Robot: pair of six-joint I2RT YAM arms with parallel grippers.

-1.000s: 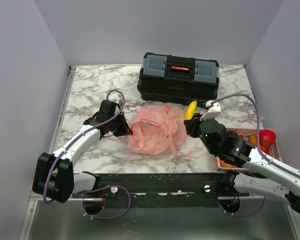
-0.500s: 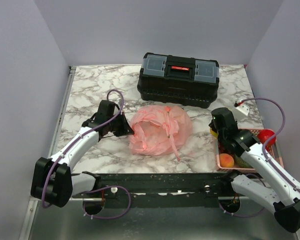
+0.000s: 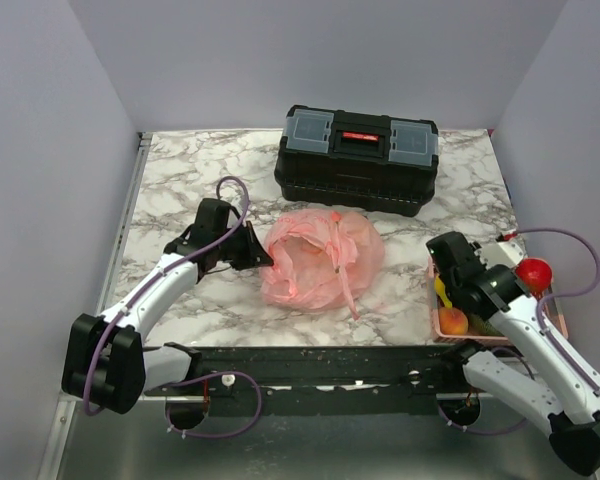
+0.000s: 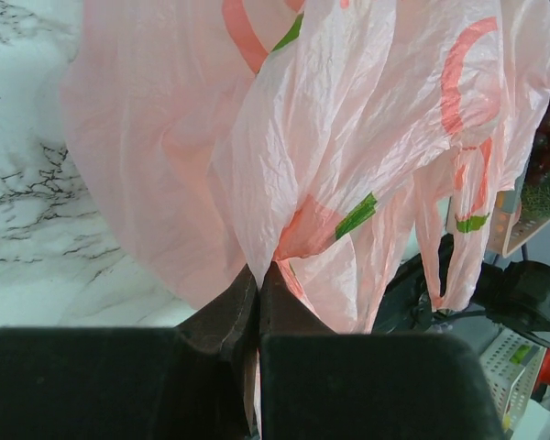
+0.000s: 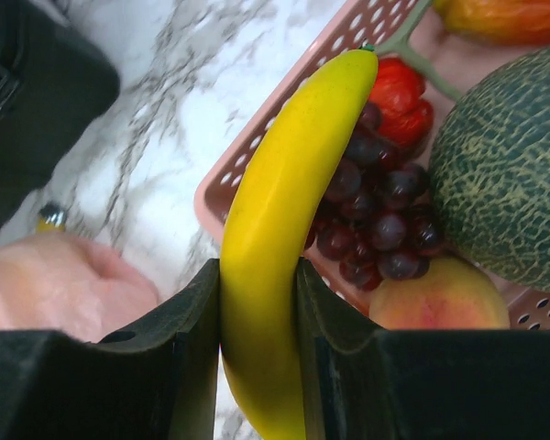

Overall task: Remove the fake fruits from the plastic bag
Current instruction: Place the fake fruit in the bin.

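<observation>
Banana (image 5: 275,211) is sitting pinched between the right gripper's (image 5: 259,312) jaws, hanging over the pink basket (image 5: 257,137) beside the grapes (image 5: 376,225) and melon (image 5: 504,174), apparently for dropping in. Left gripper (image 4: 258,289), pressed together on a fold of the plastic bag (image 4: 367,137), is anchoring it mid-table, probably holding its mouth reachable.

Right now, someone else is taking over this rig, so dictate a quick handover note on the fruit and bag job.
Left gripper: shut on the plastic bag, pinching its edge.
Right gripper: shut on a banana, above the rim of the pink basket.
Done: grapes, a red fruit, a melon and a peach lie in the basket.
Left: set the banana down, then check the bag; its contents are not visible.
</observation>
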